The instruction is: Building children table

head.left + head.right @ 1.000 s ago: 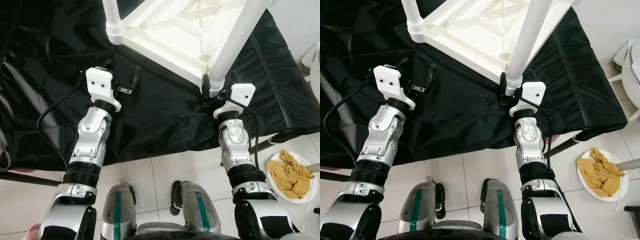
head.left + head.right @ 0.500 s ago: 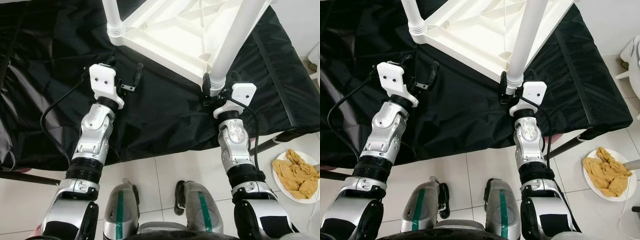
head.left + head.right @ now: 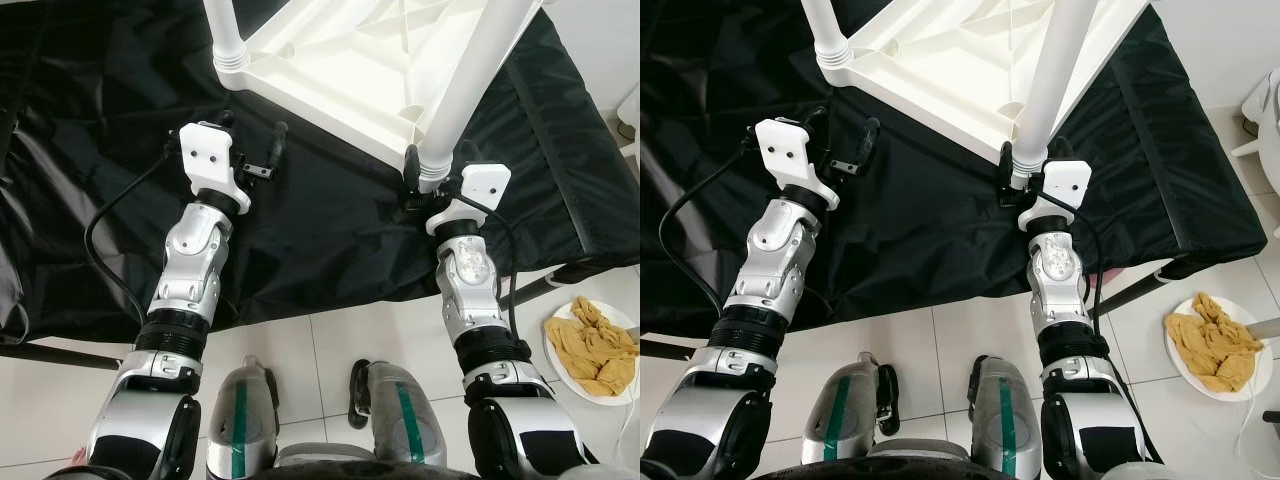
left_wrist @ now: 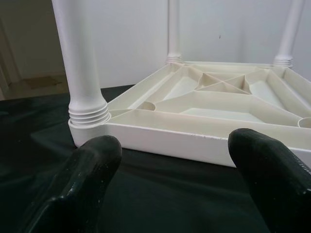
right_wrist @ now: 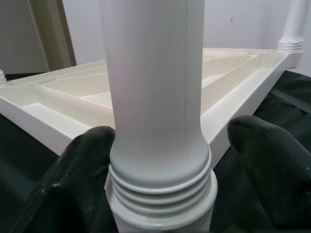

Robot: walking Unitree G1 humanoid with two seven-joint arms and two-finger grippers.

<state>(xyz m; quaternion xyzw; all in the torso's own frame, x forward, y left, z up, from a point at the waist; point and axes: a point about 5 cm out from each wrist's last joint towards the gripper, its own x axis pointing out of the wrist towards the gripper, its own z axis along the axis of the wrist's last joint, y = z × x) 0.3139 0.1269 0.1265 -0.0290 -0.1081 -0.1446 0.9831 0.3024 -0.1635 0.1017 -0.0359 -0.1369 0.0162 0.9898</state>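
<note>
A white plastic children's table [image 3: 350, 60] lies upside down on a black cloth [image 3: 330, 230], its legs pointing up. My right gripper [image 3: 436, 168] is open around the base of the near right leg [image 3: 470, 80]. In the right wrist view that leg [image 5: 155, 97] stands between the fingers [image 5: 82, 165], one touching its threaded collar and the other a little apart. My left gripper [image 3: 255, 124] is open over the cloth, just short of the table's corner with the near left leg [image 3: 225, 30]. In the left wrist view that leg [image 4: 82, 63] and the table's rim [image 4: 194, 141] lie just beyond the fingertips.
The black cloth hangs over a low frame whose front edge [image 3: 300, 305] runs just before my legs. On the tiled floor at the right stands a white plate [image 3: 556, 327] holding a yellow rag [image 3: 595, 345]. A black cable [image 3: 110, 225] loops beside my left forearm.
My left arm has reached forward, bringing its gripper closer to the table's near left corner. The right gripper stays at the leg. The camera has shifted slightly.
</note>
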